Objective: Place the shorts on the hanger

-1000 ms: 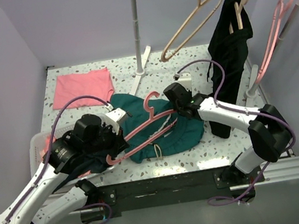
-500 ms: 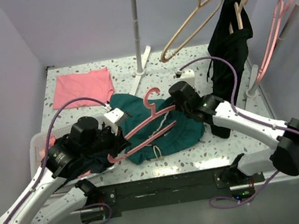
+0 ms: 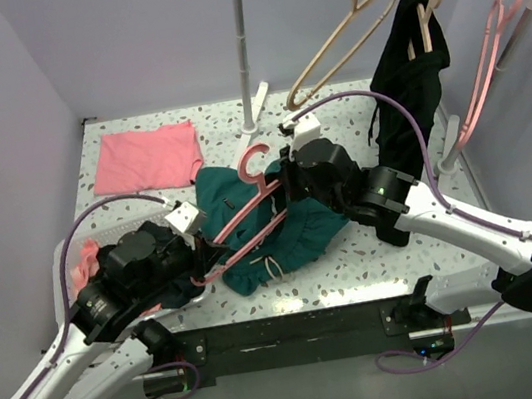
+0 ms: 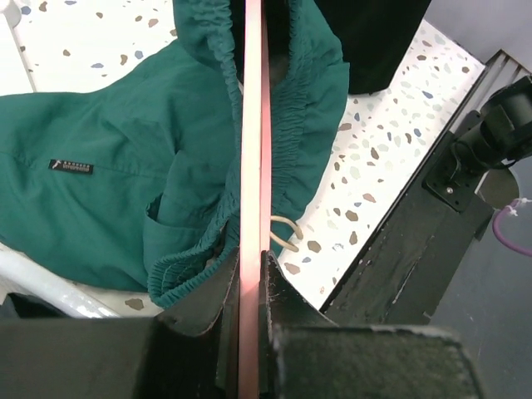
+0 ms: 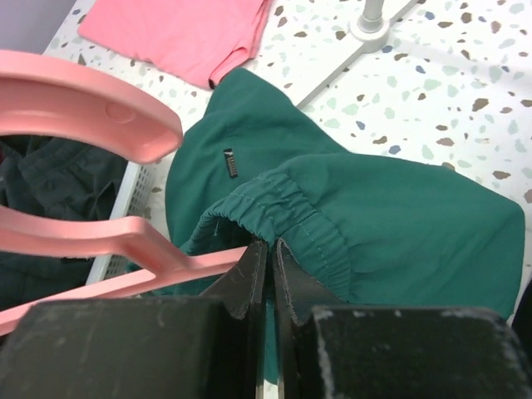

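- Two robot arms meet over the speckled desk (image 3: 349,272), with the salmon-pink hanger (image 4: 252,125) and the teal-green shorts (image 3: 302,234) between them
- The left jaws are clamped tight on the hanger's thin bar near its lower end, holding the frame slanted above the desk with its hook toward the far side
- The right jaws are pinched almost fully together at the gathered elastic waistband, right where one pink arm of the hanger comes in; they appear to have the fabric rather than the plastic, though the two touch there and the wrist view is tight
- The shorts lie bunched mostly beneath and beside the hanger, one part raised toward the right jaws and the rest slumped on the desk, the cream drawstring (image 4: 285,229) dangling by the near edge
- Progress, on this evidence: both pieces are in hand, but the garment is not yet fully on the hanger; the frame's right end goes into the waist opening, with the waistband over it
- What seems left: carrying the waistband further across the bar or arm, letting it settle, then releasing
- The flat pink cloth (image 3: 148,155), the black garment (image 3: 410,85) and the tan hangers (image 3: 342,41) on the rail sit well apart from the work
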You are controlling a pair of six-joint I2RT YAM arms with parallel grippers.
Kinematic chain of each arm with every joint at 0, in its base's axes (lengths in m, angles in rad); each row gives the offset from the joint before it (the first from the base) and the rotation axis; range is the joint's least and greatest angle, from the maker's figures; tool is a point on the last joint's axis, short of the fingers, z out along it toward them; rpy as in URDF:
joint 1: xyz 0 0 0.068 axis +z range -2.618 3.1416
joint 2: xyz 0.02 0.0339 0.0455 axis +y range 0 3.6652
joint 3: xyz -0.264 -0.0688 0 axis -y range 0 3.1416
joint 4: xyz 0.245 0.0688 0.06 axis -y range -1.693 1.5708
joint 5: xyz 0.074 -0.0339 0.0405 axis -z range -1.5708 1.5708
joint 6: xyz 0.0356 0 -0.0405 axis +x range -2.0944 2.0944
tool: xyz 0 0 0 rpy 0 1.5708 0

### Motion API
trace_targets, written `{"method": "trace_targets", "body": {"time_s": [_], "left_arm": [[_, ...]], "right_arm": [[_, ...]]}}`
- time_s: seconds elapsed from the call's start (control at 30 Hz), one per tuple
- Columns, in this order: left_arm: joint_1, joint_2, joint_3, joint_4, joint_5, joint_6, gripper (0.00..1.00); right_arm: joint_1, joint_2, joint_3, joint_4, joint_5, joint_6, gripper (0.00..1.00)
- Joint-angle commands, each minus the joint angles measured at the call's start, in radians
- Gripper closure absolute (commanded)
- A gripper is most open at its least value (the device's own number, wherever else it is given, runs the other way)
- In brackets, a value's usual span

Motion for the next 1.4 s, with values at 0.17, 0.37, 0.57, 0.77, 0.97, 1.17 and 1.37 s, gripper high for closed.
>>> {"method": "trace_targets", "body": {"time_s": [0.17,0.37,0.57,0.77,0.97,1.17,1.37], "left_arm": [[0.001,-0.136,-0.102,0.332,-0.124,-0.117,1.00],[-0.001,-0.136,-0.113,0.313,-0.116,-0.111,1.00],[-0.001,-0.167,-0.124,0.344,-0.141,-0.112,1.00],[0.001,-0.178,-0.133,0.368,-0.155,-0.120,1.00],[0.001,-0.167,-0.136,0.367,-0.153,-0.121,1.00],[0.001,-0.172,-0.138,0.364,-0.156,-0.128,1.00],[-0.001,-0.184,-0.136,0.365,-0.191,-0.132,1.00]], "right_arm": [[0.026,-0.074,-0.085,0.022,-0.091,-0.021,0.61],[0.026,-0.139,-0.149,0.096,-0.057,-0.029,0.41],[0.040,-0.101,-0.215,0.120,-0.063,0.081,0.37],[0.106,-0.041,-0.378,0.272,-0.011,0.213,0.47],[0.258,0.065,-0.407,0.447,0.118,0.221,0.47],[0.303,0.182,-0.404,0.594,0.185,0.186,0.37],[0.304,0.278,-0.364,0.504,0.314,0.321,0.34]]}}
